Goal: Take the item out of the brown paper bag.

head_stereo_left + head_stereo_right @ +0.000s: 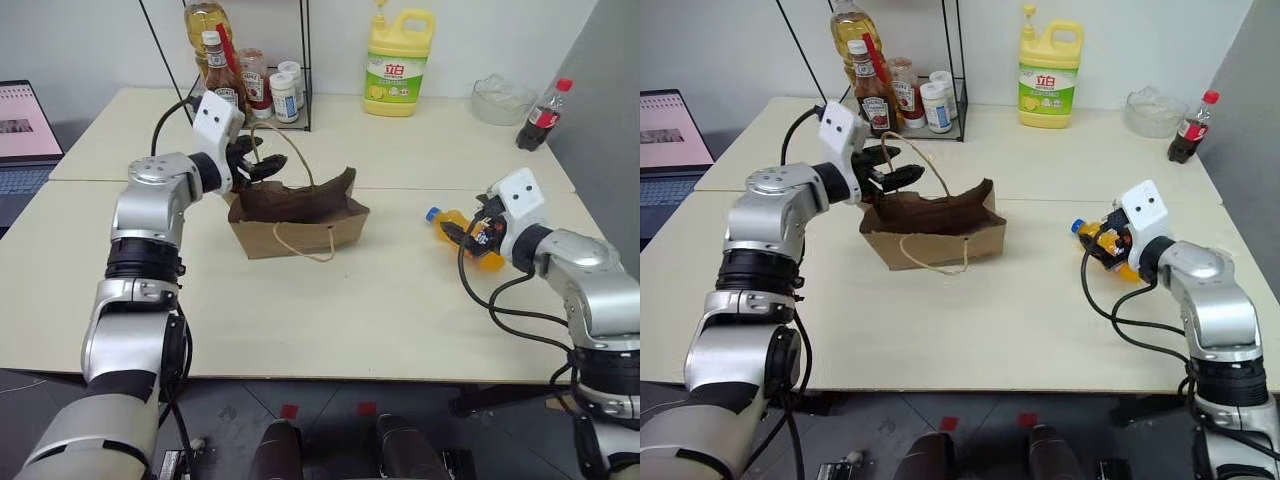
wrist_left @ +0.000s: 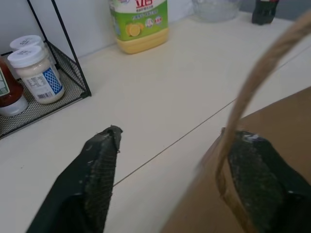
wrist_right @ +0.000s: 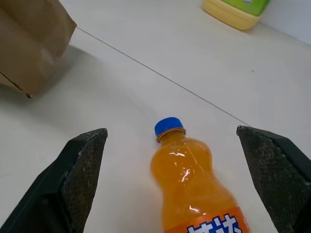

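The brown paper bag (image 1: pixel 298 222) stands open-topped at the centre of the left eye frame, on the near table (image 1: pixel 330 330), just below the seam where a second table butts against it; one cord handle loops up over its back edge, the other hangs down its front face. A broad bare stretch of tabletop lies between the bag and the orange bottle (image 3: pixel 194 184) at centre right, and more bare top runs from the bag down to the near edge in the lower part of the frame; above the seam the surface is free as far as the wire rack (image 1: pixel 290 95) of sauce bottles at top centre, the yellow detergent jug (image 1: pixel 398 65) beside it, a clear bowl (image 1: pixel 503 100) and a cola bottle (image 1: pixel 543 115) at upper right; a laptop (image 1: pixel 28 125) sits at the left edge.

The bottle lies on its side on the table, out of the bag and well apart from it, blue cap pointing toward the bag.

The left gripper (image 1: pixel 255 165) reaches in from the left at the bag's upper left corner, roughly level, fingers spread and gripping nothing; in its wrist view one finger (image 2: pixel 97 170) is over bare table, the other sits over the bag's edge with the cord handle (image 2: pixel 243 111) running across it.

The right gripper (image 1: pixel 472 232) comes in from the lower right, tipped slightly down, jaws wide apart above the bottle without touching it.
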